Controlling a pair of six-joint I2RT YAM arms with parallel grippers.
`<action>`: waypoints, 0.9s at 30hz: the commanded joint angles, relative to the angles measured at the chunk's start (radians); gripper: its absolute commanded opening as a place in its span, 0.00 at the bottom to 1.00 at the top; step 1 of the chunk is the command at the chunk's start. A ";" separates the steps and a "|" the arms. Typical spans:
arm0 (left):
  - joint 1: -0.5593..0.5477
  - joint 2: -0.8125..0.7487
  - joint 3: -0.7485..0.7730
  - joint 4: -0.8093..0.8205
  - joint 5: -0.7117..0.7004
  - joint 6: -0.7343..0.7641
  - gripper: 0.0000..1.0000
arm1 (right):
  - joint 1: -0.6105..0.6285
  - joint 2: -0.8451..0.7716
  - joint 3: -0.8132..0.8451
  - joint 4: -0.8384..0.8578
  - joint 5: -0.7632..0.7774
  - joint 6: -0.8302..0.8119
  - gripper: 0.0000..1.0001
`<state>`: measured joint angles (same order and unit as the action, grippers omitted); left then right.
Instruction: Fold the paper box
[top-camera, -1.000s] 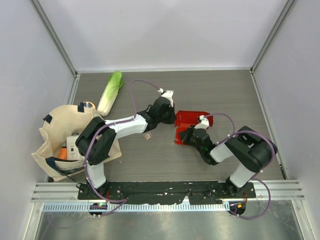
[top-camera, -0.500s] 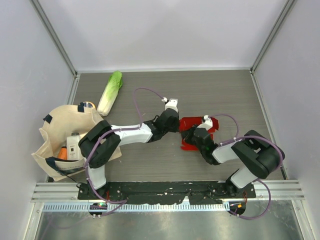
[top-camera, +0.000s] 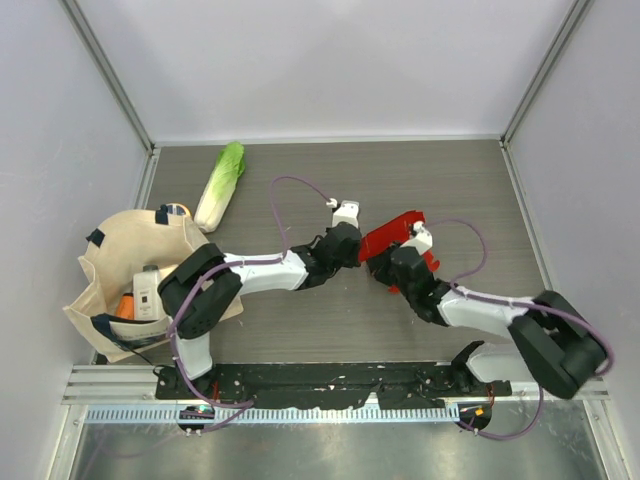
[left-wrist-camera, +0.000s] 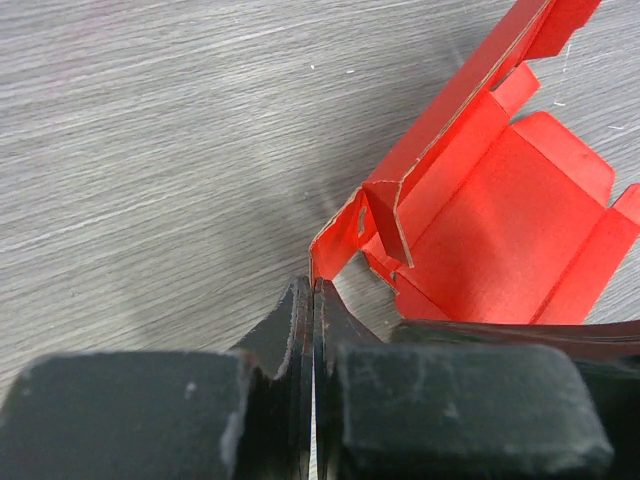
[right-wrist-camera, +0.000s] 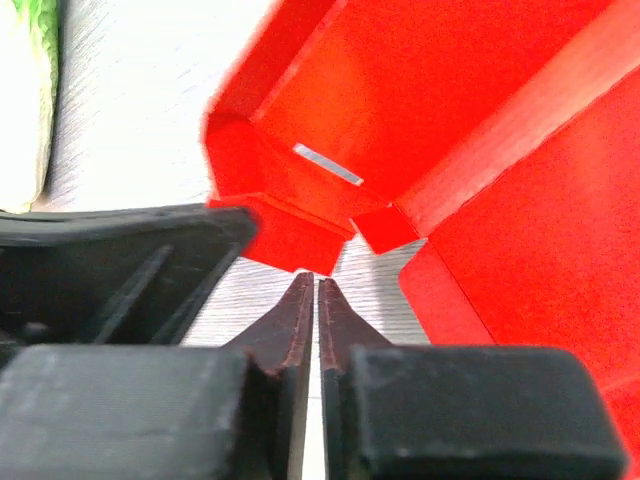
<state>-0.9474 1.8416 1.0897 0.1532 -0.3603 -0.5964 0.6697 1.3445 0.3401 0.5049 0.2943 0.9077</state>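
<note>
While each wrist camera looks along its own fingers, the left gripper and the right gripper both show jaws pressed together, tips right at the flaps of the paper box — whether either touches it I cannot tell. Only the overhead view places the half-opened box mid-table between the two grippers — and a beige tote bag well off to the left.
</note>
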 joint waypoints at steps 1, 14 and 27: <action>-0.002 -0.050 0.016 -0.064 -0.049 0.079 0.00 | -0.042 -0.171 0.192 -0.449 0.046 -0.046 0.20; -0.004 -0.068 0.047 -0.098 -0.036 0.170 0.00 | -0.366 -0.019 0.628 -0.904 -0.279 0.098 0.73; -0.004 -0.062 0.056 -0.104 -0.052 0.224 0.00 | -0.426 0.041 0.547 -0.773 -0.461 0.327 0.53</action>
<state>-0.9482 1.8107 1.1110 0.0616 -0.3801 -0.4126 0.2680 1.3880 0.9077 -0.3290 -0.1085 1.1511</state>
